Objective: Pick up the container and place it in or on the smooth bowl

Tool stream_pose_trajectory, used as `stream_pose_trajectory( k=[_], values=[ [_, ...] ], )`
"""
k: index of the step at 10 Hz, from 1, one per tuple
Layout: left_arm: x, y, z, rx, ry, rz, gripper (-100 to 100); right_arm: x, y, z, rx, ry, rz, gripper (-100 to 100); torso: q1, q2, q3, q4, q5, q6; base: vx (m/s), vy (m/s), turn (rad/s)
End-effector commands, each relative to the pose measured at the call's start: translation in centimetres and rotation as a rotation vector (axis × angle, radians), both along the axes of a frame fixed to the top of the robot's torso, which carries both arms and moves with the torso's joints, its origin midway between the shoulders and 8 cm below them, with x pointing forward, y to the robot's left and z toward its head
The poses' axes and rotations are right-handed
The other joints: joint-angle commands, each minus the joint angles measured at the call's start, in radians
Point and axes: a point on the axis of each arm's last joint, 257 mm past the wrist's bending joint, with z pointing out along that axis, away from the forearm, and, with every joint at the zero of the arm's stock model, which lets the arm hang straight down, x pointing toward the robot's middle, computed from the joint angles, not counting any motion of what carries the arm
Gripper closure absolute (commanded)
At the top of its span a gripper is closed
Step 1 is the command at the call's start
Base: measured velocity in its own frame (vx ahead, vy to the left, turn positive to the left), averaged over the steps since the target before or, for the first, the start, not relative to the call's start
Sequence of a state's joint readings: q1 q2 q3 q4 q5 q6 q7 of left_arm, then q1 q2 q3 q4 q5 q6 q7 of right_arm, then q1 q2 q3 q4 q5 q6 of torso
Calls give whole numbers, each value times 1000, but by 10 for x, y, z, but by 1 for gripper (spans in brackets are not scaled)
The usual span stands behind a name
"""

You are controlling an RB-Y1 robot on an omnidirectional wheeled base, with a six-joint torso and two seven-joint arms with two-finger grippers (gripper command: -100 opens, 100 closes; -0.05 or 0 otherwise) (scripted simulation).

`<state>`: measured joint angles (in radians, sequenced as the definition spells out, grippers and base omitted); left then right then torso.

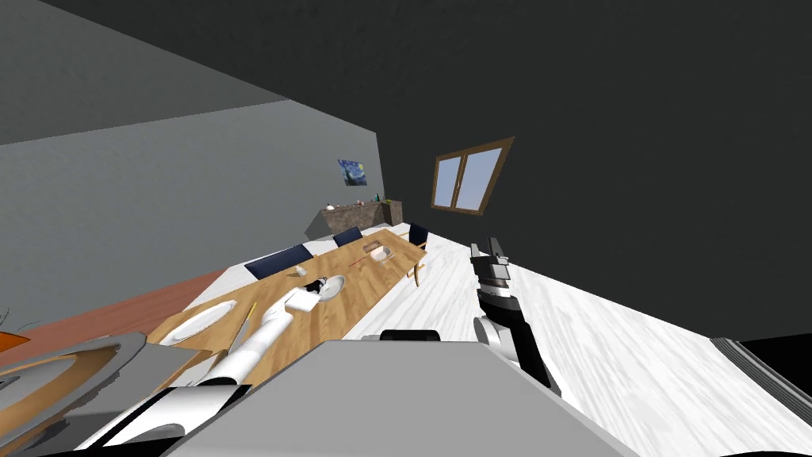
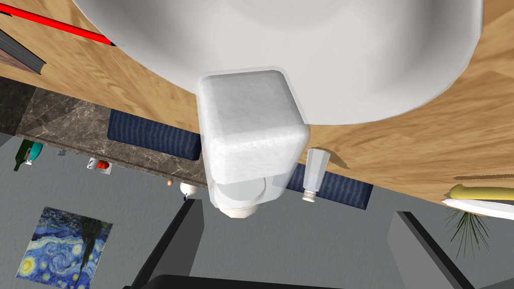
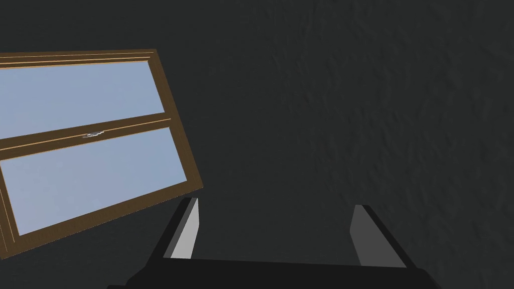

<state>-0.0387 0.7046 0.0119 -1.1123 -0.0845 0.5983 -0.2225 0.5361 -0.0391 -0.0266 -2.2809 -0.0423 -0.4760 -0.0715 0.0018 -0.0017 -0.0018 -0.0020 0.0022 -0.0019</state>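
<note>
Well, the wooden table (image 1: 373, 278) spans the head view's centre left, bearing the smooth white bowl (image 2: 326, 55). The white container (image 2: 251, 135) overlaps its rim, just ahead of the left gripper (image 2: 297, 208), fingers spread, not touching. Right of centre, the right gripper (image 1: 490, 250) hovers open.

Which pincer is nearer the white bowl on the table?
Left. The left pincer is close before the bowl; the right pincer is raised over the floor, off the table.
</note>
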Motion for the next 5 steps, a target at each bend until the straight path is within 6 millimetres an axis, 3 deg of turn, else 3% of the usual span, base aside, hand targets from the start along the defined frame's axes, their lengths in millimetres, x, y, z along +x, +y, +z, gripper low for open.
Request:
stream_pose_trajectory(
  k=[1, 2, 3, 5],
  values=[
    [-4, -5, 1, 1, -2, -13, -100, 0, 0, 0, 0, 0, 0, 0, 0, 0, 0, 0, 0, 0, 7, -7, 17],
    [0, -8, 4, 1, -10, -19, -100, 0, 0, 0, 0, 0, 0, 0, 0, 1, 1, 0, 0, 0, 0, 0, 0],
    [-21, 22, 22, 14, -13, 38, -100, 0, 0, 0, 0, 0, 0, 0, 0, 2, 1, 1, 0, 0, 54, -26, -233],
    [-32, 16, 18, 16, -3, 21, -100, 0, 0, 0, 0, 0, 0, 0, 0, -2, -1, 0, 0, 0, 45, -11, -64]
  ],
)
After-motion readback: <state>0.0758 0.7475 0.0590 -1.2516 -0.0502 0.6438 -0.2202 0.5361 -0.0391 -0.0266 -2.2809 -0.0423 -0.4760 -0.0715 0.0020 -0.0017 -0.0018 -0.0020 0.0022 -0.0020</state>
